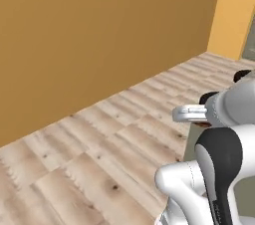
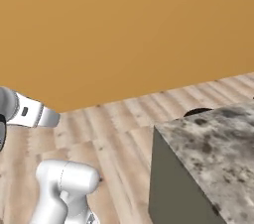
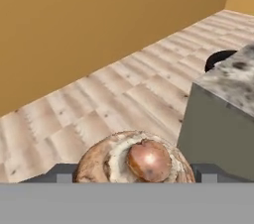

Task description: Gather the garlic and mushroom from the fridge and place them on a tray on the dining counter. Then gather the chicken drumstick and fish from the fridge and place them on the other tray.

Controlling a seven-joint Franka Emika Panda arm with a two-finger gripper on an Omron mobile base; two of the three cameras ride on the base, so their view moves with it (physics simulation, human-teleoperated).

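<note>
1. Your gripper (image 3: 134, 176) is clamped on the chicken drumstick: in the hand view the brown meat with its pale frayed end and glossy bone knob sits between the two dark fingertips (image 3: 62, 173), which flank it left and right.
2. The jaws stand wide, but that is the width of the drumstick, not an open hand.
3. The drumstick hangs in the air over the wood-plank floor (image 3: 99, 104), off the counter and short of it.
4. The dining counter (image 2: 213, 143) is near: in the right base view you see its mottled marble top and one corner (image 2: 155, 128) pointing towards the arm, olive-grey side below.
5. In the hand view that same corner sits to the right of the drumstick, close but apart.
6. A black round stool (image 3: 218, 59) peeks out behind the counter's far edge; also visible in the right base view as a dark sliver.
7. An orange wall (image 1: 99, 35) runs across the back, well beyond the counter.
8. In the left base view the white arm (image 1: 219, 169) sits in the lower right, with the wrist (image 1: 191, 113) reaching left.
9. Between drumstick and counter corner you have bare floor.
</note>
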